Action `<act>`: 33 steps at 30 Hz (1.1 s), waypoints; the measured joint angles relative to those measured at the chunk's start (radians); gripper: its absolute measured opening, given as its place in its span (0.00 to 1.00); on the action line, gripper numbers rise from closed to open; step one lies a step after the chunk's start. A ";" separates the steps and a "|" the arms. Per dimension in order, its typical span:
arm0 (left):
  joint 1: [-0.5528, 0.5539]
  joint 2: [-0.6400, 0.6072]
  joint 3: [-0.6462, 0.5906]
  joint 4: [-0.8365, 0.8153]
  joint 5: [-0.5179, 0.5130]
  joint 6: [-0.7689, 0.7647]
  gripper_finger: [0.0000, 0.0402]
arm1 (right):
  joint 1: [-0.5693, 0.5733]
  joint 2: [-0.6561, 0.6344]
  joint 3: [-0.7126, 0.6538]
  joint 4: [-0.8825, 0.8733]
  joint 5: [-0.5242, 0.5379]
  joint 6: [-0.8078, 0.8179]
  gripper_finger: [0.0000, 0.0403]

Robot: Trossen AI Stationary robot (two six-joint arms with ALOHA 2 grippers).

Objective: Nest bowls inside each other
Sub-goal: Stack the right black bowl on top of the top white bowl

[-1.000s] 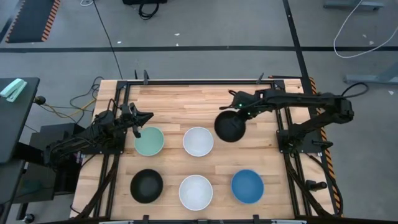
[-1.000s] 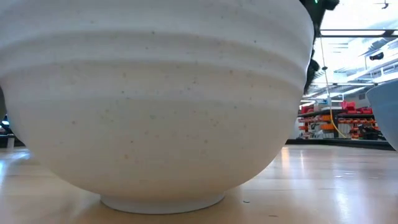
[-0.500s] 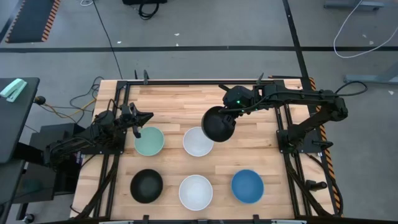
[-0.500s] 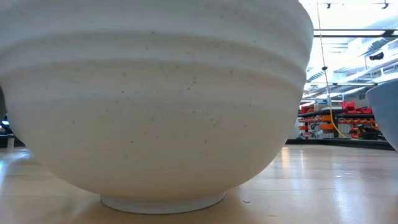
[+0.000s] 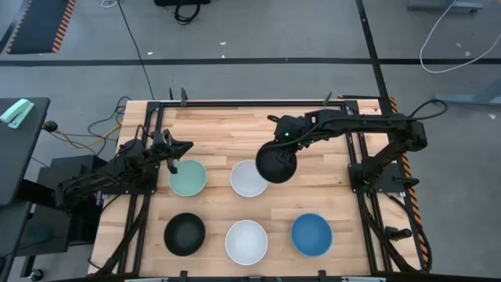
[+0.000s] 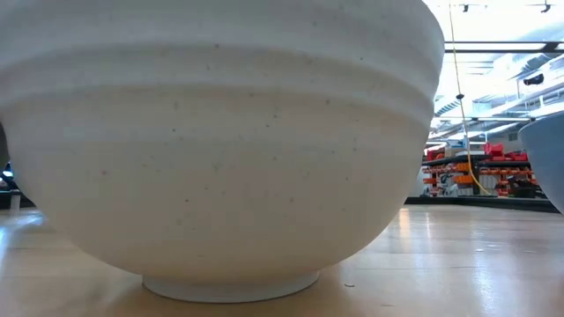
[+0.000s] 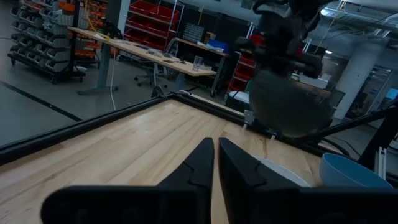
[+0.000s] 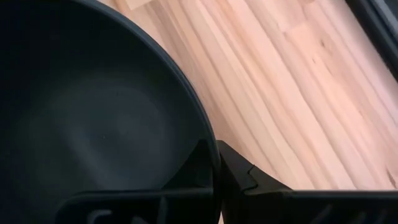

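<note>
My right gripper [image 5: 287, 141] is shut on a black bowl [image 5: 275, 163] and holds it in the air over the right edge of the far white bowl [image 5: 247, 178]. In the left wrist view the black bowl [image 7: 286, 102] hangs tilted above the white bowl's rim [image 7: 283, 173]. The mint green bowl [image 5: 188, 178], second black bowl [image 5: 185, 233], near white bowl [image 5: 246, 241] and blue bowl [image 5: 311, 234] rest on their bases on the table. My left gripper [image 5: 174, 153] waits shut at the mint bowl's far left side, touching nothing. My right gripper pinches the black bowl's rim [image 8: 202, 134], one finger inside the bowl and one outside. The fingers [image 8: 239, 171] come from the far right side, slanting down. The bowl is lifted clear of the table and hangs tilted below the gripper.
Bare wooden table lies along the far edge [image 5: 227, 125] and to the right, where the black bowl stood [image 5: 321, 168]. A black metal frame [image 5: 250, 103] borders the table. In the low view the near white bowl [image 6: 220, 150] fills most of the picture, with the blue bowl's edge [image 6: 548, 163] at the right.
My right gripper has carried the black bowl toward the table's left, from the bare wood right of the far white bowl until it overlaps that bowl's right edge. The grip has stayed shut. The left arm has kept still.
</note>
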 joint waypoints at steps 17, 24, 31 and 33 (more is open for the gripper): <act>0.000 0.000 0.000 0.002 0.000 0.000 0.07 | 0.049 0.148 0.169 0.007 -0.030 0.002 0.01; 0.000 0.000 0.000 0.002 0.000 0.000 0.09 | 0.077 0.228 0.237 0.008 -0.076 0.024 0.01; 0.000 0.000 0.000 0.002 0.000 0.000 0.07 | 0.084 0.360 0.322 0.004 -0.143 -0.008 0.01; 0.000 0.000 0.000 0.002 0.000 0.000 0.06 | 0.076 0.397 0.353 -0.006 -0.166 -0.032 0.01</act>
